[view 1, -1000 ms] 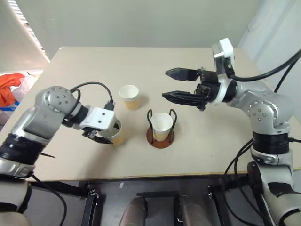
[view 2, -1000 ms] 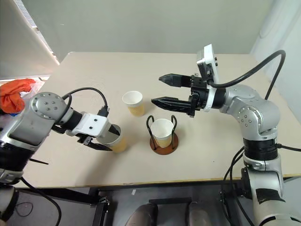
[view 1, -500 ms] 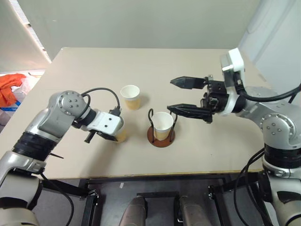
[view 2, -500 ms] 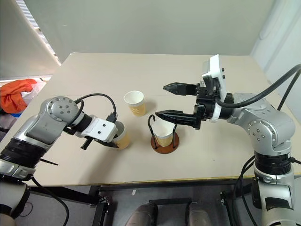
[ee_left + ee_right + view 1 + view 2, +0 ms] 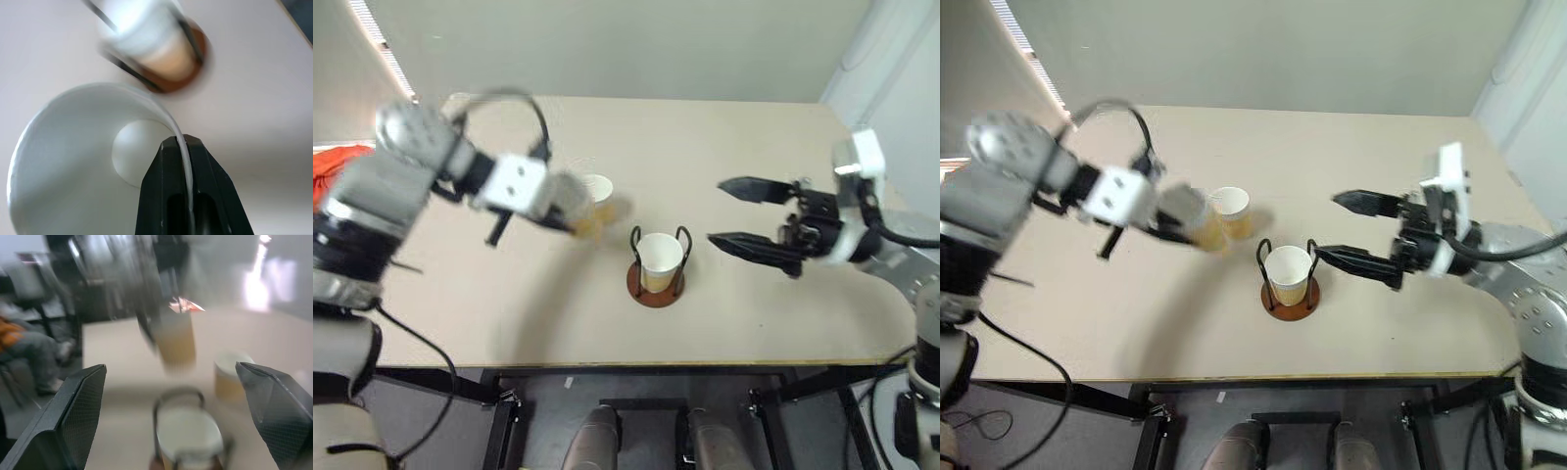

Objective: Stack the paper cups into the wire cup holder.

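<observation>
So far one of the paper cups (image 5: 661,257) sits upright inside the wire cup holder (image 5: 657,285), whose reddish-brown base rests on the desk (image 5: 783,323) roughly midway between the two arms. A second cup (image 5: 1193,217) is off the desk, gripped by the left claw (image 5: 1170,215): in the left wrist view its black fingers (image 5: 188,196) are clenched on the cup's wall, one inside the white rim and one outside, with the holder and its cup visible past the rim. The third cup (image 5: 1233,210) stands loose on the desk just behind the raised one, up and to the left of the holder and apart from it.

The right claw (image 5: 736,212) hangs to the right of the holder, released, its two fingers spread wide with nothing between them and not touching anything.

By my reading the task is about a third done: one cup placed, one in the air being carried, one untouched. What is left is to nest the held cup into the one in the holder, then fetch and stack the last.
</observation>
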Robot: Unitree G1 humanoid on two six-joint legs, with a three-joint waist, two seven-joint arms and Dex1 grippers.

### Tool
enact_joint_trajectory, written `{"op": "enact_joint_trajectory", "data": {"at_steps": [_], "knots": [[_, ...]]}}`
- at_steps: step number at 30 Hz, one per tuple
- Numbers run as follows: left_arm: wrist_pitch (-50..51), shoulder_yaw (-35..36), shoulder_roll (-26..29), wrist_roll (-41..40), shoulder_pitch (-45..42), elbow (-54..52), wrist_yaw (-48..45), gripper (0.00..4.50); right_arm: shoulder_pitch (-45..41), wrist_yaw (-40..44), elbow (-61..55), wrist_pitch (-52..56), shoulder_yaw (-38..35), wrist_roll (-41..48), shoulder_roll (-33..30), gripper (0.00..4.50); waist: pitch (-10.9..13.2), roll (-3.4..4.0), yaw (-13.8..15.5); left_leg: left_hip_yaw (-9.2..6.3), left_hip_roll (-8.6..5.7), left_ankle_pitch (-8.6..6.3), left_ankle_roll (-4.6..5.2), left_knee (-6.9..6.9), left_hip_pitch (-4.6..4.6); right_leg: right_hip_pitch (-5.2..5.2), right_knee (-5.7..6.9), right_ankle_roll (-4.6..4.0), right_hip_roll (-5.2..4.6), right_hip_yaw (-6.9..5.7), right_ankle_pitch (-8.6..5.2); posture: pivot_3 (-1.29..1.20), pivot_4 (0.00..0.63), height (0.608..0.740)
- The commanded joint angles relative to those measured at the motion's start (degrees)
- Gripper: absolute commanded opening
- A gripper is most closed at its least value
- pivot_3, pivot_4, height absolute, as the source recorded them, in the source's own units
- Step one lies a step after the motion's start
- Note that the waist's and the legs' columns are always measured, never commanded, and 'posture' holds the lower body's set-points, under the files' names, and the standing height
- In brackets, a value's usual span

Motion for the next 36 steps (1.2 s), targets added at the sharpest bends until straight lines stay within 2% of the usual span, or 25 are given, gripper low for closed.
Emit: {"op": "enact_joint_trajectory", "data": {"at_steps": [1,4,9,12,18,25,29,34,36], "knots": [[-2.7,-6.2,-1.0,-8.4,-6.5,2.9,-2.2,0.04,5.9,1.3,-4.0,1.1,-13.5,3.1,-4.8,4.50,-0.1,0.15,-0.1,0.08,-0.02,-0.15,0.00,0.01,0.01,0.01,-0.13,0.10,-0.04,0.10,0.05,0.00,0.150,0.740],[-6.9,-14.9,-2.9,-12.3,-11.2,4.2,-2.2,0.04,12.0,1.9,-5.6,1.7,-19.8,4.2,-7.3,4.50,-0.2,0.28,-0.3,0.21,-0.16,-0.31,0.14,0.08,0.03,0.19,-0.42,0.77,-0.18,0.26,0.09,0.00,0.150,0.740],[-16.5,-27.9,-8.3,-12.7,-17.0,8.4,-2.2,0.04,16.2,-1.9,-10.1,1.7,-23.2,8.9,-6.9,4.50,-0.1,0.26,-0.7,0.35,-0.18,-0.42,0.39,0.51,-0.15,0.21,-0.48,1.33,-0.15,0.30,0.10,0.00,0.150,0.740],[-21.3,-32.1,-11.9,-12.4,-19.3,13.2,-2.2,0.04,20.1,-5.5,-13.0,2.0,-27.1,11.0,-5.8,4.50,0.0,0.30,-0.6,0.30,-0.19,-0.57,0.60,0.91,-0.25,0.34,-0.47,1.81,-0.11,0.34,0.17,0.00,0.150,0.740],[-28.4,-38.4,-16.2,-11.8,-21.1,19.2,-2.2,0.04,27.7,-10.4,-17.5,1.6,-35.0,15.4,-4.8,4.50,0.0,0.28,-0.3,0.35,-0.45,-0.80,0.94,1.17,-0.30,0.53,-0.57,1.92,-0.44,0.42,-0.03,0.00,0.150,0.740],[-32.0,-39.6,-19.5,-11.8,-19.8,21.5,-2.2,0.04,34.1,-14.3,-20.1,-0.2,-38.1,18.1,-4.3,4.50,0.0,0.24,0.0,0.48,-0.71,-1.04,1.24,1.34,-0.34,0.66,-0.57,2.59,-0.68,0.40,-0.07,0.00,0.150,0.740],[-34.4,-38.1,-22.6,-8.5,-19.0,25.2,-2.2,0.04,35.4,-15.8,-20.4,-1.5,-38.1,18.6,-4.9,4.50,0.0,0.24,0.3,0.51,-0.72,-1.14,1.31,1.41,-0.34,0.70,-0.56,2.74,-0.70,0.39,-0.12,0.00,0.150,0.740],[-34.8,-38.1,-23.5,-7.0,-18.4,25.5,-2.2,0.04,37.3,-16.8,-20.8,-2.8,-38.2,18.6,-4.7,4.50,0.0,0.24,0.5,0.55,-0.71,-1.25,1.31,1.51,-0.32,0.74,-0.55,2.80,-0.69,0.39,-0.13,0.00,0.150,0.740],[-33.4,-35.8,-25.3,-5.4,-18.4,27.7,-2.2,0.43,37.9,-16.5,-20.6,-3.3,-38.2,18.6,-4.9,4.50,0.0,0.24,0.5,0.55,-0.71,-1.28,1.32,1.54,-0.32,0.75,-0.55,2.84,-0.68,0.38,-0.15,0.00,0.150,0.740]]}}
